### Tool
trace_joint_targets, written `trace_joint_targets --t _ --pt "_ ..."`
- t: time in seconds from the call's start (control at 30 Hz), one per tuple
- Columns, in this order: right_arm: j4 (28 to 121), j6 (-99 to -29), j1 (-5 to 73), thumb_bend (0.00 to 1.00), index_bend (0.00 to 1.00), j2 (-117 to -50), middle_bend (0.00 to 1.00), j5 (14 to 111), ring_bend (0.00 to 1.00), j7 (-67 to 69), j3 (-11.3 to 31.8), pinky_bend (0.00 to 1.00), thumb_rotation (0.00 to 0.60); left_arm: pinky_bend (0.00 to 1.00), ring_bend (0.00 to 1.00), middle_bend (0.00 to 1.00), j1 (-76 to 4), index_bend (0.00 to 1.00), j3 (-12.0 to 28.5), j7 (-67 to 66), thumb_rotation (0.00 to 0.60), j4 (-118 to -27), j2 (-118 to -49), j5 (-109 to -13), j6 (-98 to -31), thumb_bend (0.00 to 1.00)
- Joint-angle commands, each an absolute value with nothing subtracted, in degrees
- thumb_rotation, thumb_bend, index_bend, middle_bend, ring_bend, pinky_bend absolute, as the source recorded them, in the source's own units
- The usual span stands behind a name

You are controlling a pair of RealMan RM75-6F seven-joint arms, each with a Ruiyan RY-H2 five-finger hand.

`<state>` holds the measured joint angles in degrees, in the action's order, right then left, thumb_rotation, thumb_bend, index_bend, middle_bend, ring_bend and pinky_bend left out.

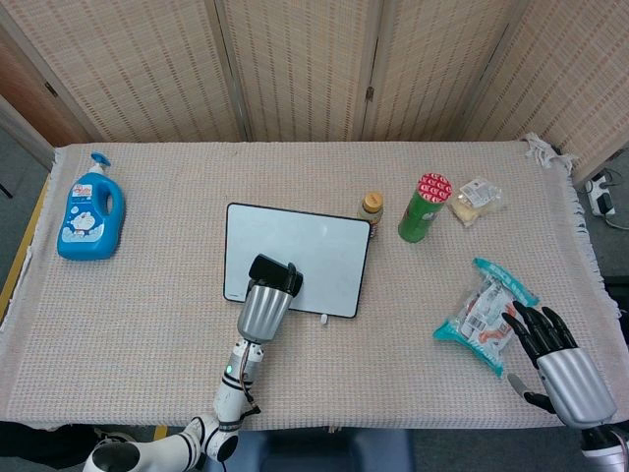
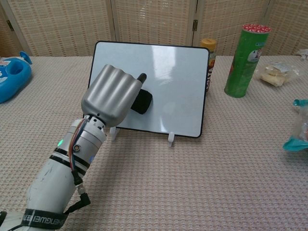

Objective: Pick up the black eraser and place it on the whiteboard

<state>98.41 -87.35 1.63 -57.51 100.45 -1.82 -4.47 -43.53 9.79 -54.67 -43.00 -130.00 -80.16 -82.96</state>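
The whiteboard (image 1: 319, 241) (image 2: 173, 67) stands tilted on small white feet at the table's centre. My left hand (image 1: 263, 307) (image 2: 111, 94) is curled in front of its lower left part and holds the black eraser (image 2: 143, 102) against the board's surface. Only the eraser's right end shows past the knuckles, and one fingertip pokes up above it. In the head view the eraser cannot be told from the dark fingers. My right hand (image 1: 565, 369) hovers with fingers apart at the table's near right, holding nothing.
A teal snack bag (image 1: 482, 313) (image 2: 301, 126) lies just left of my right hand. A green can (image 1: 423, 208) (image 2: 246, 60), a small yellow-capped bottle (image 1: 371, 208) and a wrapped bread packet (image 1: 479, 199) stand behind the board to the right. A blue detergent bottle (image 1: 88, 211) lies far left.
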Motion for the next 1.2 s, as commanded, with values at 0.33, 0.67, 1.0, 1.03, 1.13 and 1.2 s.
trace_joint_targets --t 0.33,0.67,1.0,1.03,1.13,1.2 --pt "98.3 -87.6 1.5 0.31 0.0 -57.6 0.0 100.5 0.06 -2.0 -4.4 0.0 0.6 1.0 0.92 1.0 -40.4 0.19 8.8 -59.5 0.6 -48.0 -129.9 -77.8 -83.1 0.33" --pt "98.4 -87.1 1.5 0.31 0.0 -58.2 0.0 100.7 0.07 -3.7 -4.4 0.0 0.6 1.0 0.92 1.0 -31.3 0.11 2.2 -64.6 0.6 -73.8 -116.4 -82.1 -91.3 0.29" --pt "98.7 -85.6 1.9 0.31 0.0 -59.5 0.0 100.2 0.07 -6.6 -4.3 0.0 0.6 0.74 0.63 0.88 -17.7 0.05 -11.9 -54.5 0.6 -104.5 -85.4 -85.2 -100.5 0.28" --pt "98.7 -85.2 2.0 0.31 0.0 -59.6 0.0 99.9 0.07 -7.0 -4.3 0.0 0.6 0.64 0.56 0.79 -16.7 0.04 -13.3 -52.6 0.6 -106.5 -82.6 -84.8 -100.6 0.28" --pt "99.0 -84.1 2.4 0.31 0.0 -60.0 0.0 99.3 0.07 -8.1 -4.1 0.0 0.6 0.36 0.35 0.52 -13.3 0.04 -16.2 -46.2 0.6 -109.9 -75.4 -83.4 -102.0 0.28" --pt "99.1 -83.4 2.7 0.31 0.0 -60.2 0.0 98.8 0.07 -8.6 -4.0 0.0 0.6 0.18 0.19 0.35 -10.5 0.04 -16.4 -42.2 0.6 -108.2 -73.2 -83.3 -104.4 0.28"
